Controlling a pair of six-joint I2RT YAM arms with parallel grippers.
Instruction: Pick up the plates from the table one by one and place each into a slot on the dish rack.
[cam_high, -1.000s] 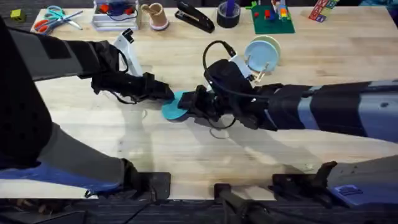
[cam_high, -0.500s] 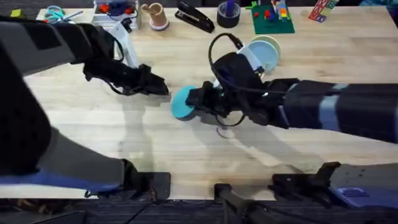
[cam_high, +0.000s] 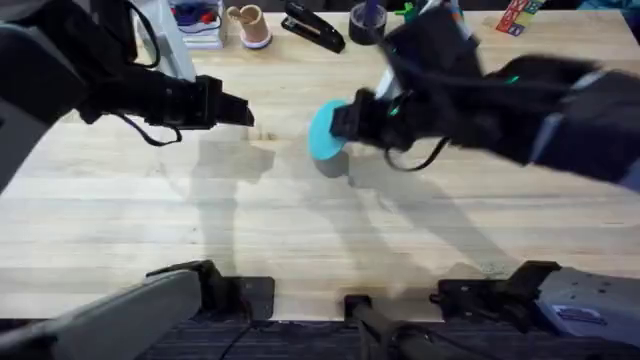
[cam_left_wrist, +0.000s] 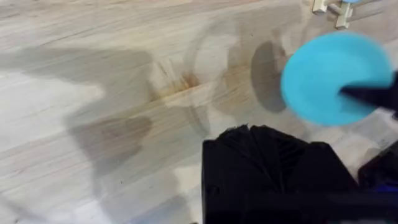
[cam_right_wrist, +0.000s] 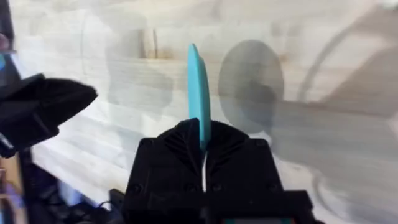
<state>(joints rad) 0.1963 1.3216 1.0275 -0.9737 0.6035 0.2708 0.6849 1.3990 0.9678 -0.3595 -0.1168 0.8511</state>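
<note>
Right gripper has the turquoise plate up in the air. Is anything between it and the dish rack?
Nothing visible on the table blocks it. The right gripper holds the turquoise plate on edge above the wood. The dish rack is mostly hidden under the right arm overhead, so its slots can't be checked. The left gripper sits off to the side.

The plate (cam_high: 325, 130) is hanging above the middle of the table (cam_high: 300, 230), lifted clear of its surface and turned on edge, with the right gripper (cam_high: 345, 125) clamping its right rim. The left gripper (cam_high: 245, 112) is hovering to the plate's left, apart from it, toward the table's left edge. Along the far edge a cup (cam_high: 250, 24) is standing left of a stapler (cam_high: 312, 27), and a dark pen cup is sitting to the stapler's right.
</note>
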